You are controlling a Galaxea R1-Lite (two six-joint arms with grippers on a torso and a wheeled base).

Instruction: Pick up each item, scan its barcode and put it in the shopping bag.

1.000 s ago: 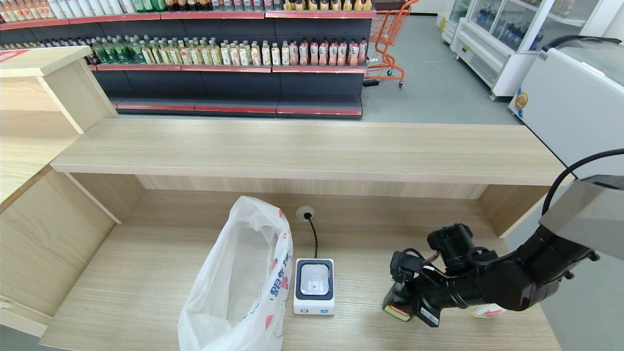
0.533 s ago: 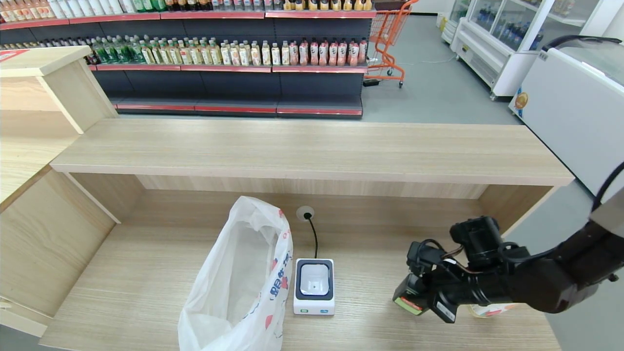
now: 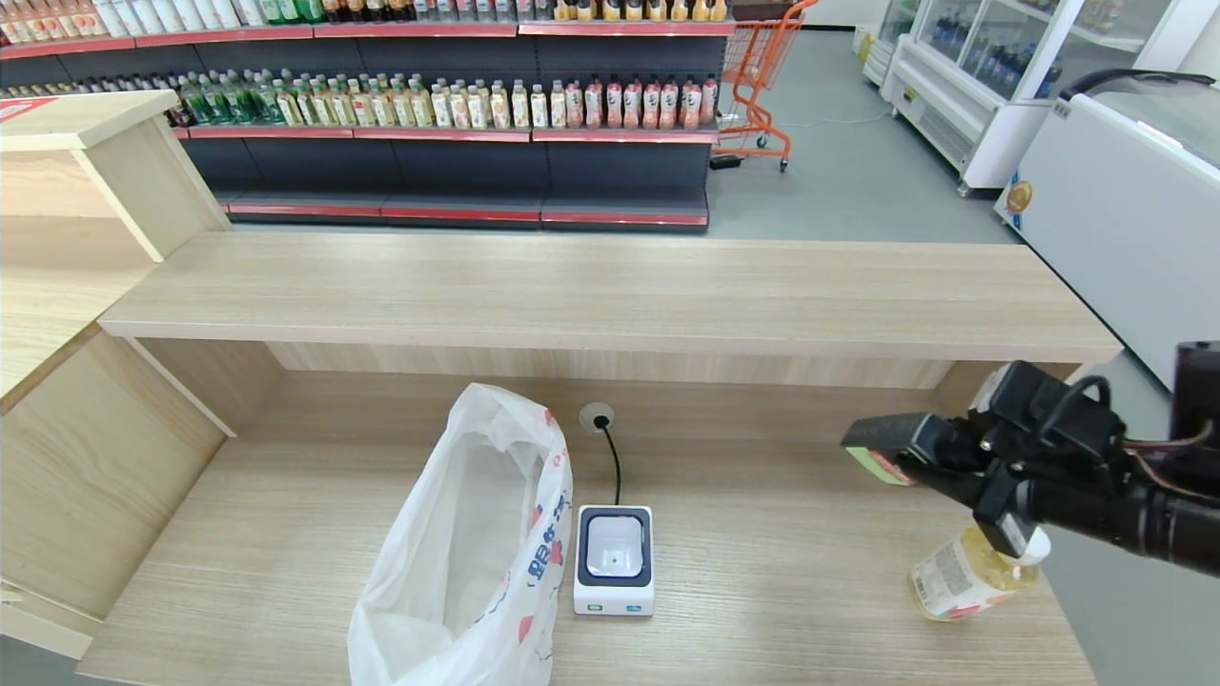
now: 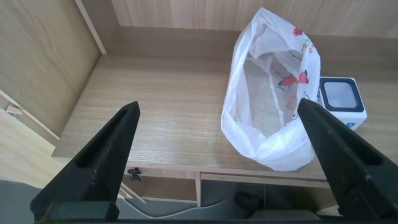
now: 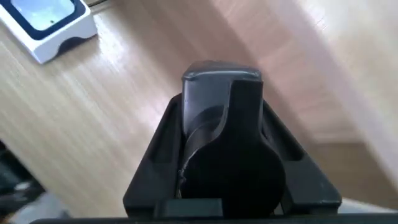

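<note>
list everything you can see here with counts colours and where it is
counter: 1, light wood, front
scanner: 1, white, black frame, counter middle
shopping bag: 1, white with red-blue print, on counter left of scanner
bottle: 1, yellowish, white cap, counter's right edge
dark item: 1, black, green-red end, in right claw
shelf bottles: many, mixed, far shelves
cart: 1, orange, aisle
freezers: at least 2, white, far right
left claw: 1, black, open above counter's near edge
right claw: 1, black, shut on dark item

Desk (image 3: 782, 572) open between scanner (image 3: 615, 559) and bottle (image 3: 965, 574). Shopping bag (image 3: 467, 543) crowds scanner's left; counter top (image 3: 610, 295) overhangs the rear. Bottle sits near my right gripper (image 3: 920, 451), which clamps a dark item (image 3: 877, 446).
</note>
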